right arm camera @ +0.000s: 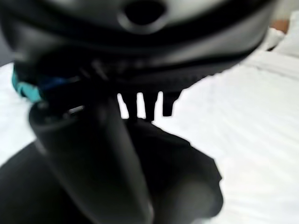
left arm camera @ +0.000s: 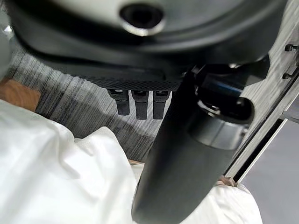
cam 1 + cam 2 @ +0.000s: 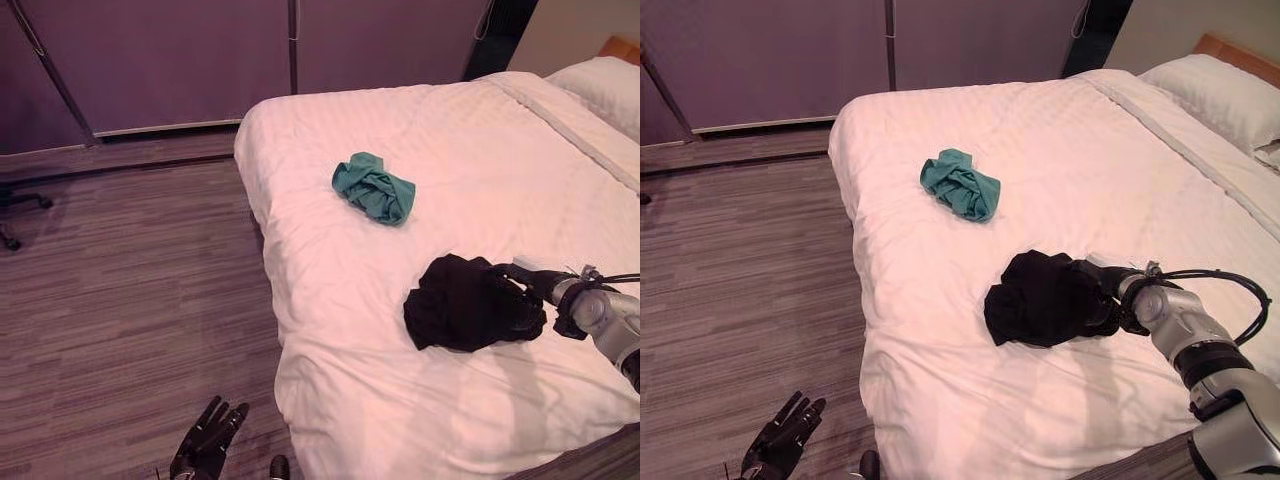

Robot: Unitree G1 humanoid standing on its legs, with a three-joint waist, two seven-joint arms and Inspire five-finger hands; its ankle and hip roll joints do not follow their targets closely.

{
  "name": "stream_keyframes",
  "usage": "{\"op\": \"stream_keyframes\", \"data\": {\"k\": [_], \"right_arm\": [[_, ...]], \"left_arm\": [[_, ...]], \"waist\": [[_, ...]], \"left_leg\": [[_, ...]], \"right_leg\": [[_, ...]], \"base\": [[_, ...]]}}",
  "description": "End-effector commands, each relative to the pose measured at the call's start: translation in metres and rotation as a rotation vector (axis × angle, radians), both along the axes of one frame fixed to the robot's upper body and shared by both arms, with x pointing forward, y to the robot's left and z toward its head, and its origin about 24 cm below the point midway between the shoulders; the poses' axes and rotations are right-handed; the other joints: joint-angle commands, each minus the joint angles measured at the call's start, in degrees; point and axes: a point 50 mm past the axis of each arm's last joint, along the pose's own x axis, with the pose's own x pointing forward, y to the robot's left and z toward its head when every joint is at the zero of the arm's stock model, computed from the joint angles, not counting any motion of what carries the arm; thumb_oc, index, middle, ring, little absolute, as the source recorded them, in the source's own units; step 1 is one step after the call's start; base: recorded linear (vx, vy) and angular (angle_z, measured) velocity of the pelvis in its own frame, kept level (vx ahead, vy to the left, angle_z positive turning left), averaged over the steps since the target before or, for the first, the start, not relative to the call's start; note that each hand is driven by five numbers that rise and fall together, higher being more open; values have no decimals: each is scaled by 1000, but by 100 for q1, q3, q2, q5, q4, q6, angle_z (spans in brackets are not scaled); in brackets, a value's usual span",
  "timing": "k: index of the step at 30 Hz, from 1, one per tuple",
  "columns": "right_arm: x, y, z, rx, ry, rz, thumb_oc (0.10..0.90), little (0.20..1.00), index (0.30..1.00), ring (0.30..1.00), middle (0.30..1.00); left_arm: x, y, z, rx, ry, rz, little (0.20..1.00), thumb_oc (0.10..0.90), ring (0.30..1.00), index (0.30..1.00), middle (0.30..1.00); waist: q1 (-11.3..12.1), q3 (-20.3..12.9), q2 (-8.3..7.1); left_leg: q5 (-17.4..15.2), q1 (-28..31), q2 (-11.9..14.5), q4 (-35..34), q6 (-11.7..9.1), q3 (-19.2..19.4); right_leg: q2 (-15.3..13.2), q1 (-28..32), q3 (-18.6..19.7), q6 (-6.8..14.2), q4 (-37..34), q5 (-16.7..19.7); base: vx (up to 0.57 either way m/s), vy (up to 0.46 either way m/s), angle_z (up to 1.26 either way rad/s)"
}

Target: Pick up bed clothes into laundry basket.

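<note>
A crumpled black garment [image 3: 455,305] lies on the white bed [image 3: 450,130] near its front edge. My right hand [image 3: 522,292] reaches in from the right and rests against the garment's right side. In the right wrist view its fingers [image 1: 152,106] stick out straight over the black garment [image 1: 187,172], so the hand is open. A teal garment [image 3: 375,187] sits bunched further back on the bed, apart from the hand. My left hand [image 3: 207,440] hangs low over the floor beside the bed, fingers [image 2: 135,103] straight and holding nothing.
A white pillow [image 3: 605,85] lies at the bed's far right. Dark sliding doors [image 3: 180,60] close off the back wall. Striped wood floor [image 3: 120,300] spreads to the left of the bed, with a chair base [image 3: 15,215] at its left edge.
</note>
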Motion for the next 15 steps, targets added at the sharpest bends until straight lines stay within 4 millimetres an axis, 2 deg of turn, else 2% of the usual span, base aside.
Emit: {"op": "stream_keyframes", "data": {"k": [1,4,7,9,10,11,12,13,15], "right_arm": [[31,22,76,-88,-259,92,800,900,900,900,900],[36,32,72,-91,-259,122,800,900,900,900,900],[42,40,56,-61,-264,105,800,900,900,900,900],[41,43,38,-10,-252,76,800,900,900,900,900],[39,46,15,24,-211,54,800,900,900,900,900],[39,46,15,25,-211,53,800,900,900,900,900],[35,54,-6,38,-153,66,800,900,900,900,900],[35,54,-7,38,-153,65,800,900,900,900,900],[29,57,-23,39,-102,74,800,900,900,900,900]], "left_arm": [[45,2,27,24,-214,-85,900,800,900,900,900],[52,-2,29,26,-228,-106,900,800,900,900,900],[61,-8,34,31,-252,-140,900,800,900,900,900],[64,-9,36,30,-262,-144,900,800,900,900,900],[66,-12,36,29,-263,-150,900,800,900,900,900],[66,-12,36,29,-263,-151,900,800,900,900,900],[65,-12,35,28,-257,-157,900,800,900,900,900],[65,-12,35,28,-257,-157,900,800,900,900,900],[64,-11,35,29,-254,-154,900,800,900,900,900]], "waist": [[67,-167,-41],[96,-133,-13],[169,-26,70],[211,41,146],[254,86,232],[254,81,228],[283,118,303],[284,114,301],[286,151,370]], "left_leg": [[393,227,171,23,-365,216],[378,176,162,23,-353,194],[365,61,142,23,-338,148],[373,-25,125,23,-329,114],[375,-107,106,23,-326,82],[376,-111,106,23,-326,81],[381,-150,108,23,-325,63],[381,-152,108,23,-325,63],[397,-171,107,23,-326,41]], "right_leg": [[-333,129,-43,498,15,366],[-332,82,-38,487,15,361],[-343,-18,-48,470,15,357],[-355,-91,-54,463,15,359],[-369,-168,-77,455,15,362],[-369,-172,-78,455,15,362],[-372,-207,-82,444,15,359],[-371,-209,-82,443,15,359],[-372,-217,-89,436,15,349]], "base": [[26,-19,-6],[9,-10,-3],[-30,-14,3],[-21,0,1],[-33,2,0],[0,0,0],[8,-2,4],[13,3,5],[0,0,0]]}}
